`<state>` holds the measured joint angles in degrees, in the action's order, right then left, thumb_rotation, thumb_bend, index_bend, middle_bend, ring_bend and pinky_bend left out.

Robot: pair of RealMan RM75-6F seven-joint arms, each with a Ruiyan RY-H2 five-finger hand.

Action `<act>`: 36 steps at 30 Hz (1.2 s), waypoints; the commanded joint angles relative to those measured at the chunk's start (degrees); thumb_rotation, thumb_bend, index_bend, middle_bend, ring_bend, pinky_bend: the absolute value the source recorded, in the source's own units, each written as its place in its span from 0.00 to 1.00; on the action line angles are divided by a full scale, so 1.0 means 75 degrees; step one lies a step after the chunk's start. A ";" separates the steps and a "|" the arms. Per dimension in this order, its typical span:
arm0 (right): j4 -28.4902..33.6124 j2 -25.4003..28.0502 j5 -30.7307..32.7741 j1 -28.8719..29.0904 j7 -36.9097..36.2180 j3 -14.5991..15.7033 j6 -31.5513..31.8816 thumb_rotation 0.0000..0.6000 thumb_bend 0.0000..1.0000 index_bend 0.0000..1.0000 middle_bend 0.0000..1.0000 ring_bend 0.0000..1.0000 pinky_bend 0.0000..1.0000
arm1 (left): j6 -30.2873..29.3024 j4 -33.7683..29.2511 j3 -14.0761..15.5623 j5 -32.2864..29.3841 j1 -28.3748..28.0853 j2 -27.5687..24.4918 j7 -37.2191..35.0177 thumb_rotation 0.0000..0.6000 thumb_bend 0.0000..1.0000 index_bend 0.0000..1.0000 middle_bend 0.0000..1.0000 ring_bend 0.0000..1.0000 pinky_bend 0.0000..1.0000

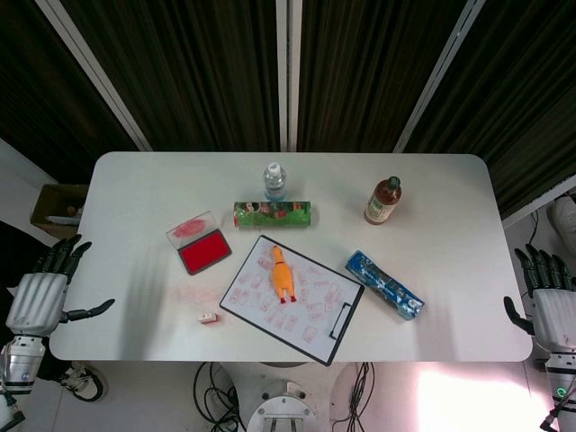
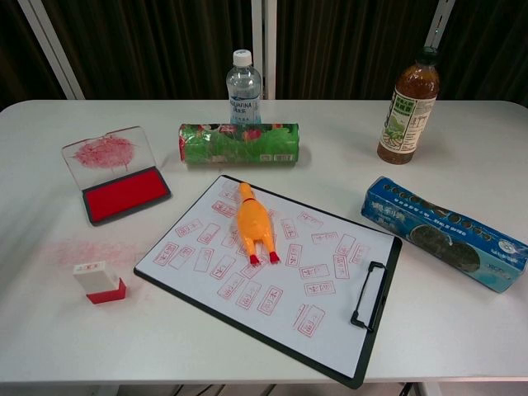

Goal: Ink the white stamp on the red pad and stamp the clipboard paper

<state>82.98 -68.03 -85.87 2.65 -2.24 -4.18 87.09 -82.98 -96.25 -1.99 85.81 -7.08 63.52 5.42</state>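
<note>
Head view, we log: left hand (image 1: 40, 290) and right hand (image 1: 549, 297) spread, holding nothing, off the table's (image 1: 144, 189) ends; white stamp (image 2: 100, 281) nearer the left hand, beside the open red pad (image 2: 124, 195), within reach for inking; clipboard paper (image 2: 272, 264) between both hands.

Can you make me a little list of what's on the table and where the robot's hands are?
stamp: white stamp near table's front edge, untouched
ink: red pad, lid open
paper: clipboard covered in red marks
toy: rubber chicken lying on the clipboard
left hand: open, beside the table
right hand: open, beside the table
</note>
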 commanded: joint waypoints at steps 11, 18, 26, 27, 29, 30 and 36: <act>-0.0050 -0.0002 -0.0025 -0.0009 -0.0157 0.0002 0.0017 1.00 0.27 0.00 0.00 0.00 0.00 | 0.0003 -0.0018 0.0029 0.0045 -0.0008 0.0043 0.0047 0.48 0.07 0.10 0.06 0.05 0.16; -0.0046 0.0011 -0.0047 -0.0019 -0.0224 -0.0011 0.0066 1.00 0.27 0.00 0.00 0.00 0.00 | -0.0046 -0.0086 0.0028 0.0145 -0.0024 0.0013 0.0072 0.49 0.07 0.10 0.06 0.05 0.16; -0.0064 0.0040 -0.0032 -0.0046 -0.0332 -0.0029 0.0108 1.00 0.27 0.00 0.00 0.00 0.00 | 0.0342 -0.0159 0.0324 0.0696 -0.0247 0.0017 0.0044 0.76 0.07 0.10 0.11 0.05 0.17; -0.0065 0.0046 -0.0028 -0.0049 -0.0349 -0.0033 0.0112 1.00 0.27 0.00 0.00 0.00 0.00 | 0.0406 -0.0164 0.0365 0.0779 -0.0289 0.0017 0.0058 0.85 0.07 0.11 0.11 0.05 0.17; -0.0073 0.0047 -0.0013 -0.0051 -0.0380 -0.0047 0.0117 1.00 0.27 0.00 0.00 0.00 0.00 | 0.0614 -0.0213 0.0471 0.0983 -0.0414 0.0056 0.0135 0.97 0.07 0.11 0.11 0.05 0.17; -0.0076 0.0046 -0.0007 -0.0050 -0.0386 -0.0048 0.0109 1.00 0.28 0.00 0.00 0.00 0.00 | 0.0707 -0.0241 0.0505 0.1041 -0.0468 0.0082 0.0169 1.00 0.07 0.11 0.11 0.05 0.17; -0.0085 0.0026 -0.0002 -0.0039 -0.0408 -0.0027 0.0050 1.00 0.28 0.00 0.00 0.00 0.00 | 0.1272 -0.0332 0.0699 0.1344 -0.0794 0.0399 0.0304 1.00 0.07 0.11 0.11 0.05 0.17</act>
<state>82.35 -67.83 -85.88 2.36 -5.30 -4.39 87.46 -74.23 -98.52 2.77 95.30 -12.40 65.81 7.39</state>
